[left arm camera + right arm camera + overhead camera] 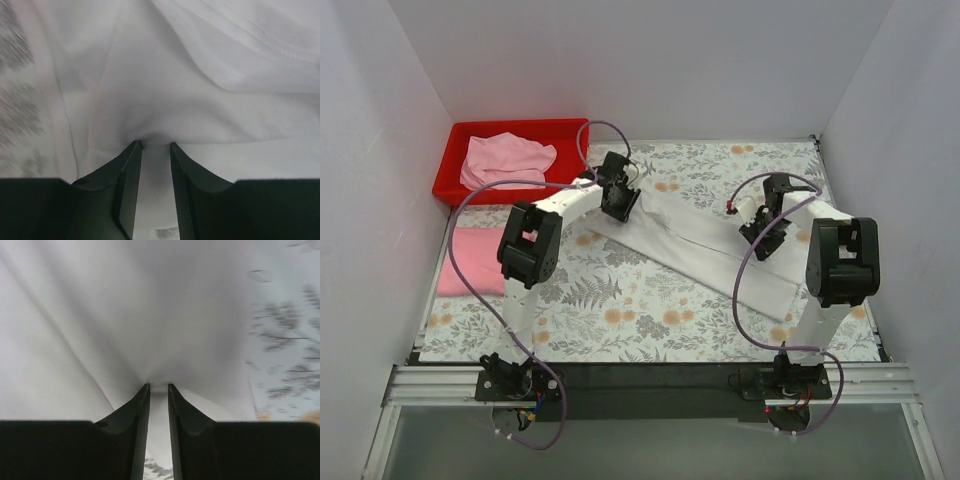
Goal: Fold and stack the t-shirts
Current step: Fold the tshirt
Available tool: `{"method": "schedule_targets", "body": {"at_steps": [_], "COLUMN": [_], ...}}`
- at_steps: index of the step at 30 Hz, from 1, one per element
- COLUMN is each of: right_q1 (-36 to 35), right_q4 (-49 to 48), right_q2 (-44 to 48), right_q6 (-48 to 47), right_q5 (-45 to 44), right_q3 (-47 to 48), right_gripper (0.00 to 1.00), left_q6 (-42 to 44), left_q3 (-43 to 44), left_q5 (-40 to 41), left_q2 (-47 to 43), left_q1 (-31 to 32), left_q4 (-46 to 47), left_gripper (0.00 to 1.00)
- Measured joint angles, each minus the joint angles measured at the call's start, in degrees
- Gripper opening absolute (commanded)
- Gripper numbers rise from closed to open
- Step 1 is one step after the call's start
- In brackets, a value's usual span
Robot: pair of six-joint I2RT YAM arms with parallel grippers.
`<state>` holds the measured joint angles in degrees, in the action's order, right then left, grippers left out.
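Note:
A white t-shirt (695,240) lies in a long diagonal band across the floral table, from upper left to lower right. My left gripper (618,203) is part open on the white t-shirt (200,100) at its upper-left end, with cloth under the fingertips (129,165). Near the shirt's right part, my right gripper (761,240) is slightly open on the white t-shirt (125,315), the cloth pulling into folds at the fingertips (142,400). A folded pink t-shirt (470,260) rests at the table's left edge.
A red bin (455,160) at the back left holds a crumpled pink t-shirt (505,158). White walls close in the table on the left, back and right. The floral tablecloth (620,320) shows in front of the white shirt.

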<state>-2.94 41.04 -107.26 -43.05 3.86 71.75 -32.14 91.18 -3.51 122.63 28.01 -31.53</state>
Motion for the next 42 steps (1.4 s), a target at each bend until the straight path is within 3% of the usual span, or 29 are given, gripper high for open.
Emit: {"method": "schedule_targets", "body": {"at_steps": [3,7,11,19,23,28,42], "right_q1": [-1.22,-3.89,-3.85,-5.53,-6.99,-8.76,-13.73], "right_q4": [4.81,10.23,10.58,9.4,7.98,6.45,5.25], "right_q2": [5.62,14.73,16.04,6.97,5.49,6.36,10.93], "right_q6": [-1.9,-3.48,-4.42,-4.7,-4.55,-4.37,-3.34], "right_q5": [7.02,14.01,14.34,10.67,8.57,6.88,5.7], "right_q3": [-5.16,-5.62,-2.19,-2.71,-5.44,-8.96,-14.38], "right_gripper": [0.35,0.33,0.28,0.18,0.15,0.14,0.14], "left_q6": [2.71,3.04,0.74,-3.78,-4.55,-4.74,-5.2], "left_q3": [14.34,28.2,27.8,13.14,9.6,10.51,25.27], "left_q5": [-0.26,-0.79,-3.23,-9.22,-10.27,-8.68,-3.69], "left_q2": [9.53,16.7,13.79,-0.55,-2.89,0.42,16.92], "left_q1": [-3.02,-5.09,-5.05,-3.41,-2.64,-2.08,-0.66], "left_q4": [0.92,0.52,1.77,3.15,3.32,3.1,3.72], "left_gripper": [0.3,0.32,0.32,0.31,0.3,0.28,0.28]}}
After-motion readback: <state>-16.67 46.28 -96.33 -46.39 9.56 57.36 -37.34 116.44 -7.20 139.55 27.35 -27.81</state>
